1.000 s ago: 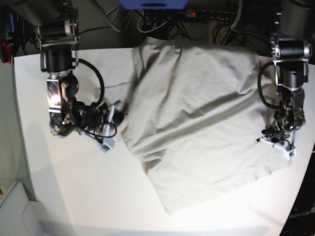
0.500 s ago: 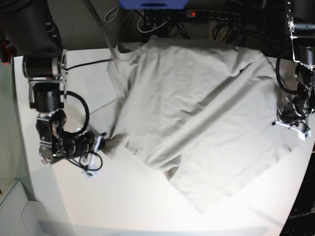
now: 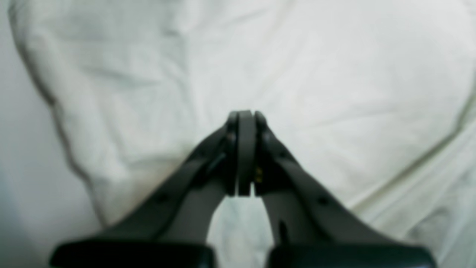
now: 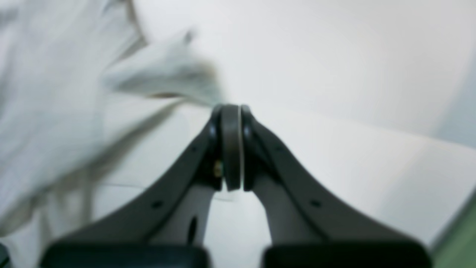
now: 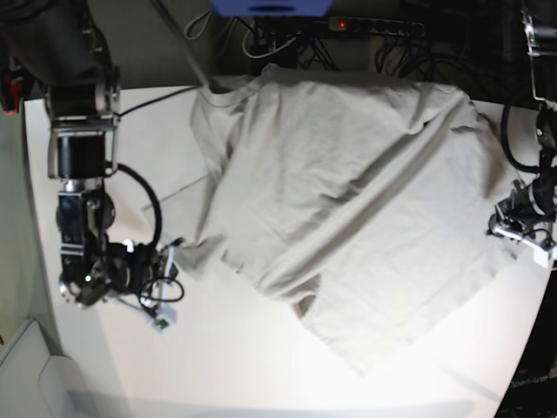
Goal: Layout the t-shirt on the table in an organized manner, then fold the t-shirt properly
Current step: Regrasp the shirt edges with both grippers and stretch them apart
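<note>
The light grey-beige t-shirt point(image 5: 348, 192) lies spread and wrinkled across the white table point(image 5: 218, 366), loose between my two arms. My right gripper point(image 5: 171, 257) is raised at the shirt's left side, shut near the tip of a sleeve drawn to a point. In the right wrist view that gripper point(image 4: 230, 108) is shut, with the sleeve point(image 4: 167, 74) reaching its tips and bare table point(image 4: 334, 74) beyond. My left gripper point(image 5: 509, 228) is shut and empty above the shirt's right edge. In the left wrist view this gripper point(image 3: 241, 113) hangs over the cloth point(image 3: 316, 74).
A power strip with cables point(image 5: 374, 26) and a blue object point(image 5: 270, 7) lie behind the table's far edge. A pale bin point(image 5: 26, 374) stands off the front left corner. The table's right edge runs just beyond my left gripper.
Both arms have moved apart, the right arm down and left, the left arm right. The shirt has been drawn wider and flatter, and its left sleeve has been pulled out.
</note>
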